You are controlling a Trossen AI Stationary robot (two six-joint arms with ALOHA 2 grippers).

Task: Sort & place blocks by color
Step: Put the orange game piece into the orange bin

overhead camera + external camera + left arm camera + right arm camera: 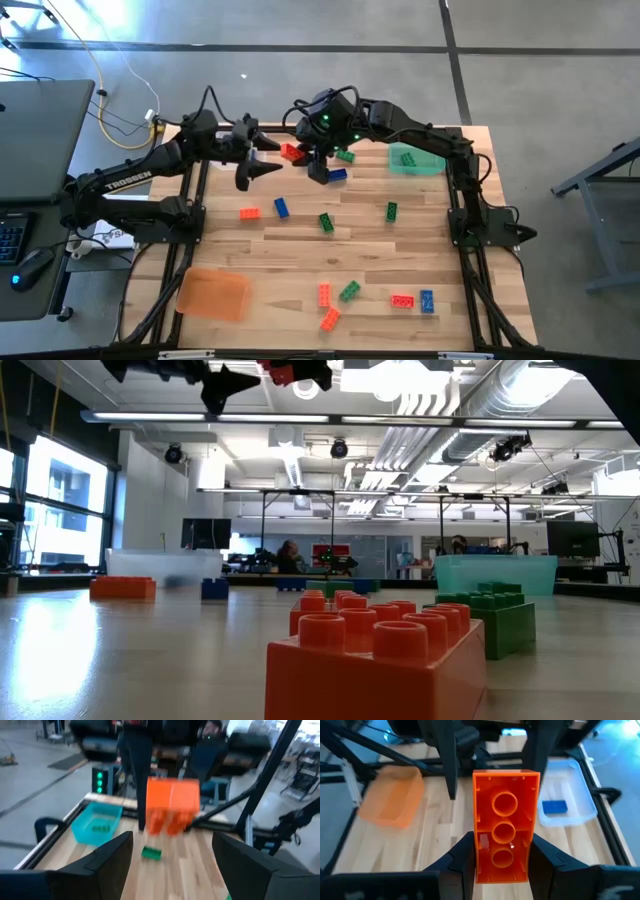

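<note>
Two grippers meet in the air above the far middle of the worktop. The right gripper is clenched on an orange-red block; its two dark fingers press the lower sides of the block, and the hollow underside with three round tubes faces the right wrist camera. The left gripper is just beside this block, with its fingers spread wide and nothing between them. In the left wrist view the same block hangs between the two open fingers, but farther off, and I cannot tell if they touch it.

Under the right gripper a blue block lies on the wood, and a green block is near it. Toward the middle of the worktop lie an orange-red block, a blue one and two green ones. Near the front edge there are two orange-red blocks, a green one, then another orange-red block touching or almost touching a blue block.

The green tray stands at the far right corner with one green block inside. The orange tray is at the near left corner. A clear tray with a blue block in it shows in the right wrist view.
</note>
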